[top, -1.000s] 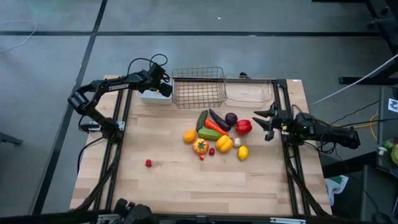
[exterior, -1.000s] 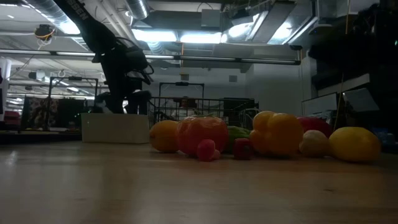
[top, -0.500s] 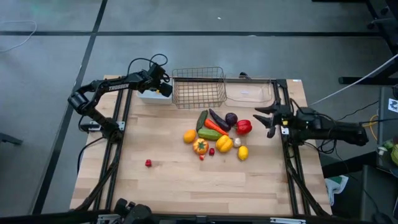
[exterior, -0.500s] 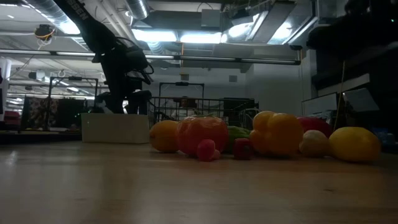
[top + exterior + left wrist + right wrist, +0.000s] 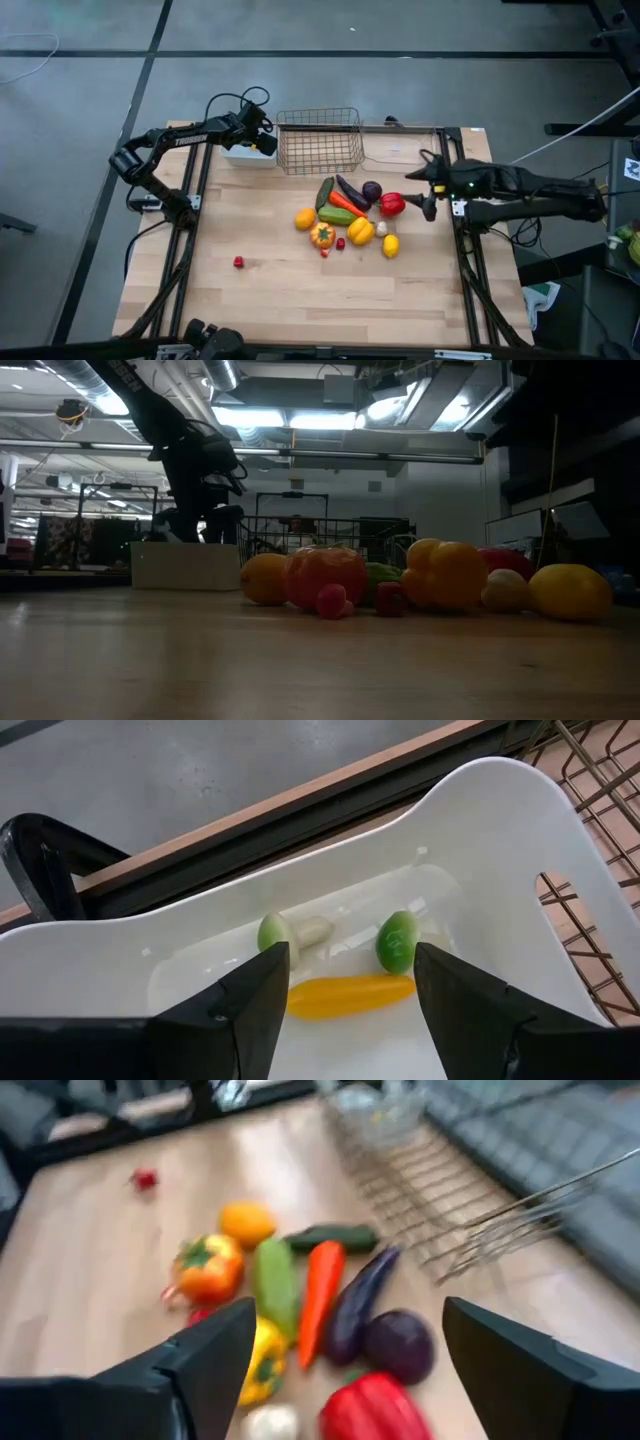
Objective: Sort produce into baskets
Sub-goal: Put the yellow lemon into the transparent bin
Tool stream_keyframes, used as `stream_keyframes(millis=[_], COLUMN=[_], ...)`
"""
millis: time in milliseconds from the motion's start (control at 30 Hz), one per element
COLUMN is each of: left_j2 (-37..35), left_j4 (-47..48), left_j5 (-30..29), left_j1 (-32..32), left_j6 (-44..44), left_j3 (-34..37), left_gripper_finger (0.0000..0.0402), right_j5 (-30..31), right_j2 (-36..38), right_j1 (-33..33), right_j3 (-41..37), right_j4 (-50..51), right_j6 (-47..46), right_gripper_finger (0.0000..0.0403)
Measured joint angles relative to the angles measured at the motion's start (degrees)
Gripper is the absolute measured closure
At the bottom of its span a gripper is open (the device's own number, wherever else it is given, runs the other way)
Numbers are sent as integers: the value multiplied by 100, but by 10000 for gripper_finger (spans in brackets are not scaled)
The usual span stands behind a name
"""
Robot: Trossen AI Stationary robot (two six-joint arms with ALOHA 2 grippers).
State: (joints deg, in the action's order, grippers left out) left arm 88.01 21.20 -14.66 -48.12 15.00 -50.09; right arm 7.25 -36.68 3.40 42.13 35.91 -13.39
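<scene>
While the left gripper (image 5: 340,995) hangs open over the white tray (image 5: 500,830), the right gripper (image 5: 418,189), fingers wide, nears the red pepper (image 5: 391,204); closing comes next.

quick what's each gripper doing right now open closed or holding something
Left gripper: open, empty, above the white shallow plastic tray.
Right gripper: open, empty, beside the glossy red toy pepper in the produce pile.

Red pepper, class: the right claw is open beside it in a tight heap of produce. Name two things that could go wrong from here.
1. The red pepper touches the purple onion, so the open right claw closing in may knock the onion away or pinch both.
2. The heap is tight: a nudge could set the round lemon rolling across the table.
</scene>
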Motion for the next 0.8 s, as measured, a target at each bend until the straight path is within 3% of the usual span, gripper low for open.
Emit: stream_keyframes(millis=[167, 367, 600, 800], left_j2=[0, 0, 0, 0], left_j4=[1, 4, 3, 2], left_j5=[2, 2, 2, 2], left_j1=[2, 0, 0, 0], left_j6=[-9, -7, -2, -1], left_j3=[0, 0, 0, 0], left_gripper_finger=[190, 190, 190, 190], right_j5=[-594, -1003, -1986, -2480], right_j2=[-759, -1639, -2549, -3237], right_j1=[0, 0, 0, -2], right_j3=[748, 1381, 1464, 1464], right_j4=[456, 1297, 1897, 2182], right_j6=[-285, -1497, -3166, -4132], right_gripper_finger=[75, 75, 75, 75])
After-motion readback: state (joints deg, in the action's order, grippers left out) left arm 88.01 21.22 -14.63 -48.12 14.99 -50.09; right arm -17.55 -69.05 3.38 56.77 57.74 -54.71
